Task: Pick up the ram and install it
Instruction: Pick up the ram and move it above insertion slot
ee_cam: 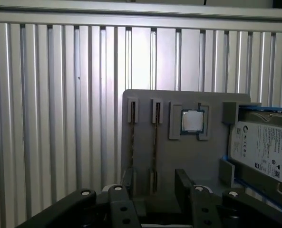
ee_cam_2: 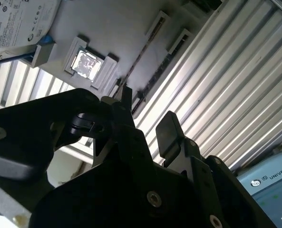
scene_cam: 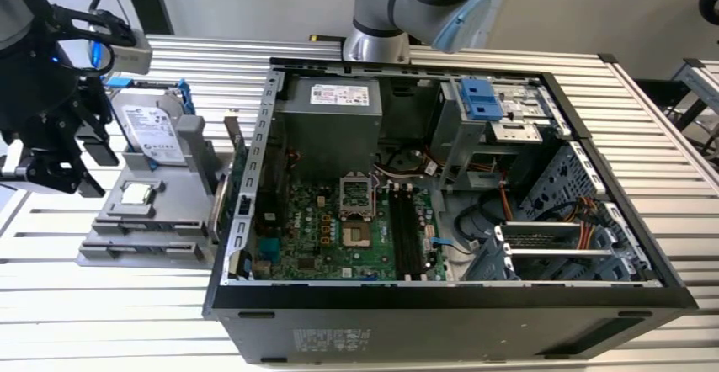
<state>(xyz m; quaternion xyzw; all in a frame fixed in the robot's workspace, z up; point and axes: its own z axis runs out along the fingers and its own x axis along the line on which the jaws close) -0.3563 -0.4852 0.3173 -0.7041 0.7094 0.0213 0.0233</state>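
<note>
Your gripper [ee_cam: 155, 179], fingers spread and empty, hangs near the ram [ee_cam: 155, 137] standing edge-on in the grey holder [ee_cam: 212, 156], so drop off-line and I'd say a fingertip jams its thin edge, tilting it.

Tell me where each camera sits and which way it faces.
Exterior view: raised, off the arm, looking down into the open computer case; gripper at that view's left.
First wrist view: behind the gripper, facing the grey holder.
Second wrist view: beside the fingers, facing the holder aslant.
Both wrist views share the chip and hard drive.
</note>
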